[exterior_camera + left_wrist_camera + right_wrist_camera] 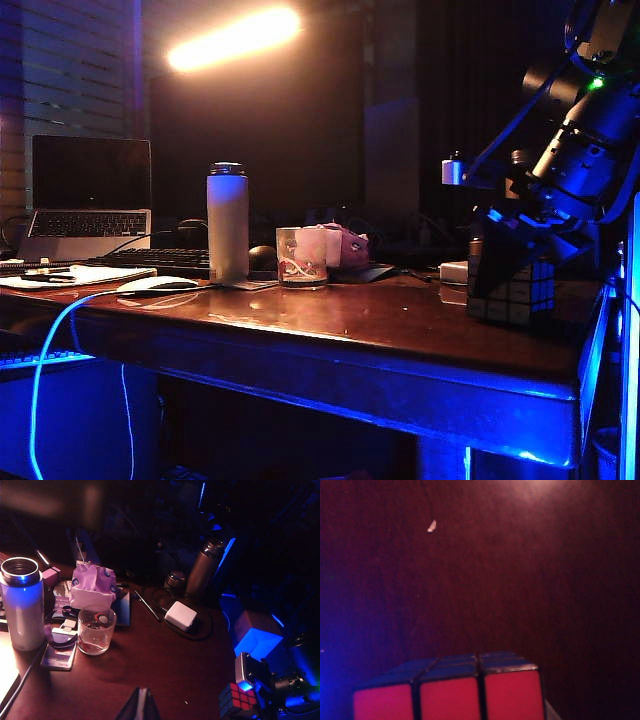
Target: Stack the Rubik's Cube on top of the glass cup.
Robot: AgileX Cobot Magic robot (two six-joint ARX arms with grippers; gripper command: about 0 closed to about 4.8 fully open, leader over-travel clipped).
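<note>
The Rubik's Cube [515,292] sits on the wooden table near its right edge; in the right wrist view its red face [450,696] fills the near part of the picture. My right gripper [512,278] reaches down over it with a finger on each side, shut on the cube; one grey finger [547,712] shows beside it. The cube [239,700] also shows in the left wrist view under that gripper. The glass cup [301,258] stands upright mid-table, well left of the cube, with a red-and-white curl inside [96,629]. My left gripper [142,694] hovers over bare wood, shut and empty.
A tall white bottle [228,222] stands just left of the cup, and a pink-white tissue pack [345,245] lies behind it. A white adapter [181,615] with cable and a dark flask [205,567] are further back. A laptop [90,195], keyboard [160,260] and mouse [158,285] occupy the left.
</note>
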